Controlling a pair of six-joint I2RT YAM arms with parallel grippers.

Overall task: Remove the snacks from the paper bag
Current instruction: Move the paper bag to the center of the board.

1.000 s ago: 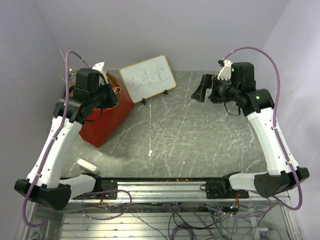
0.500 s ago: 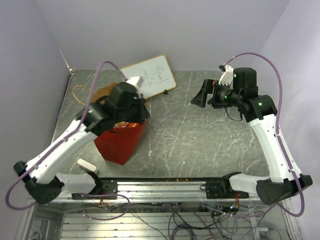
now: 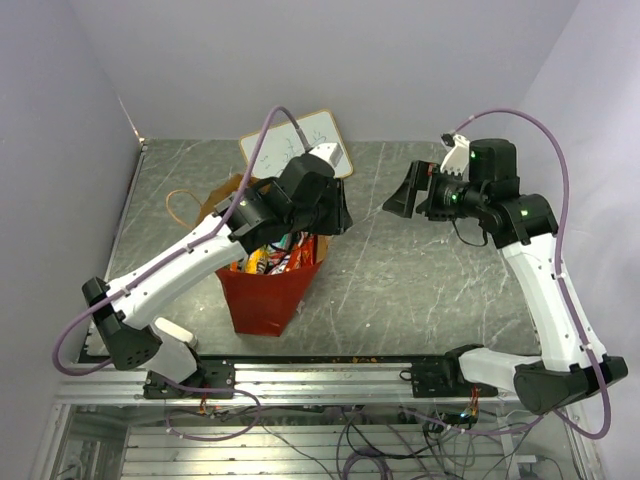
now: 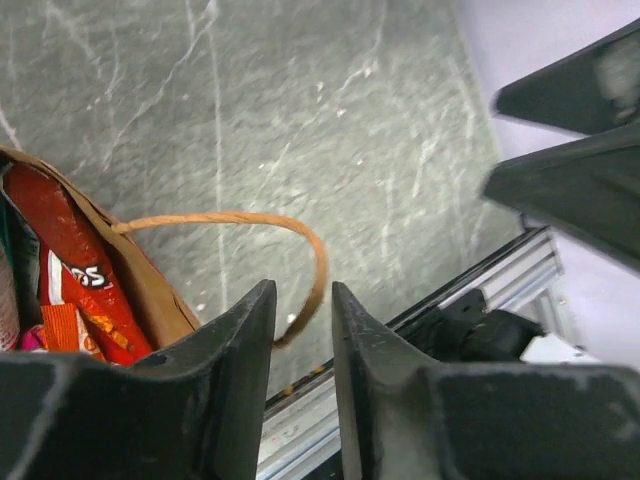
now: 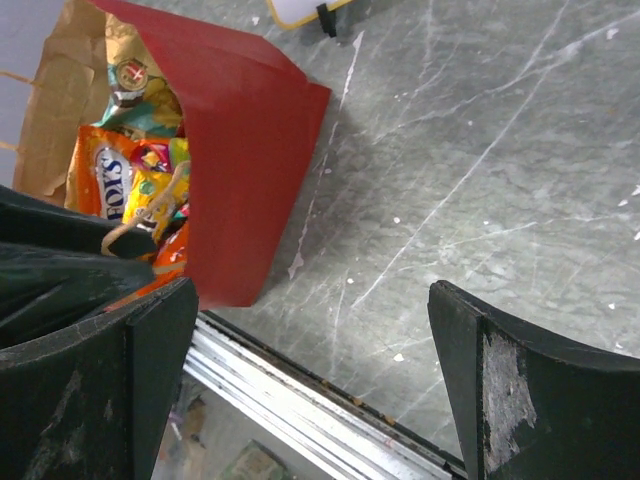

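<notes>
The red paper bag [image 3: 266, 300] stands left of centre with its mouth up, brown inside [image 4: 150, 290]. Snacks [image 3: 280, 255] fill it: a red packet [image 4: 70, 265], an orange one [image 5: 110, 185] and a teal-yellow one [image 5: 150, 100]. My left gripper [image 3: 333, 222] hangs over the bag's right rim. Its jaws [image 4: 303, 290] stand a narrow gap apart, and the thin orange handle loop [image 4: 250, 217] curves just beyond the tips, not pinched. My right gripper [image 3: 408, 190] hovers to the right of the bag, wide open [image 5: 312, 300] and empty.
A white writing board [image 3: 300, 145] leans at the back, partly behind my left arm. The aluminium rail [image 3: 330, 375] runs along the near table edge, close to the bag's base. The bag's other handle [image 3: 185, 205] lies out to the left. Walls close both sides.
My left arm swung from the far left toward the centre, dragging the bag with it by the handle. Its jaws have parted a little. The right arm barely moved.
</notes>
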